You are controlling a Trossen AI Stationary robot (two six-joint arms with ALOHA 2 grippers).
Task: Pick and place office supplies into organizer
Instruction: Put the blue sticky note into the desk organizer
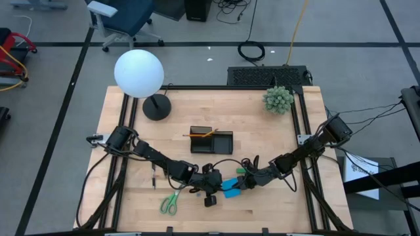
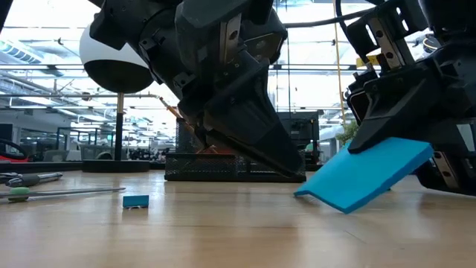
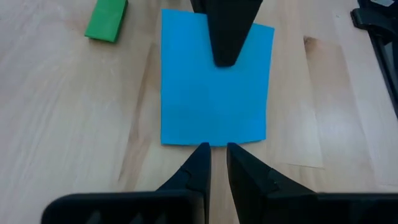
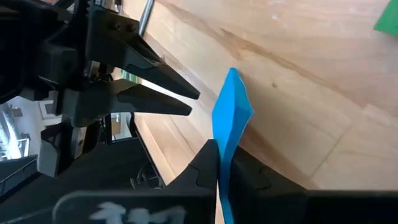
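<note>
The blue square pad (image 1: 230,188) lies tilted near the table's front middle, between my two grippers. My right gripper (image 4: 219,152) comes from the right and is shut on it. My left gripper (image 3: 217,149) comes from the left, slanting down. Its fingers are all but shut, with nothing between them, and their tips stand at the pad's left edge (image 3: 211,142). The tiny green eraser (image 3: 107,18) lies on the wood just beyond the pad. The green-handled scissors (image 1: 170,203) lie near the front edge. The black organizer (image 1: 211,139) stands mid-table with an orange pencil in it. My right gripper pinches the pad's right edge (image 4: 225,140) between its two fingers, one finger (image 3: 225,37) on top and one beneath. The fingers come from the table's right, slanting down. The pad (image 2: 372,175) is raised at that end and slightly bent, and its left edge (image 2: 312,193) rests on the table. My left gripper has its fingertips at the pad's left edge; I cannot tell whether they touch it.
A lamp with a white globe (image 1: 139,72) and a round black base (image 1: 156,107) stands at the far left. A green spiky plant ball (image 1: 278,99) sits at the far right. A dark pen (image 1: 154,177) lies in front of the left arm.
</note>
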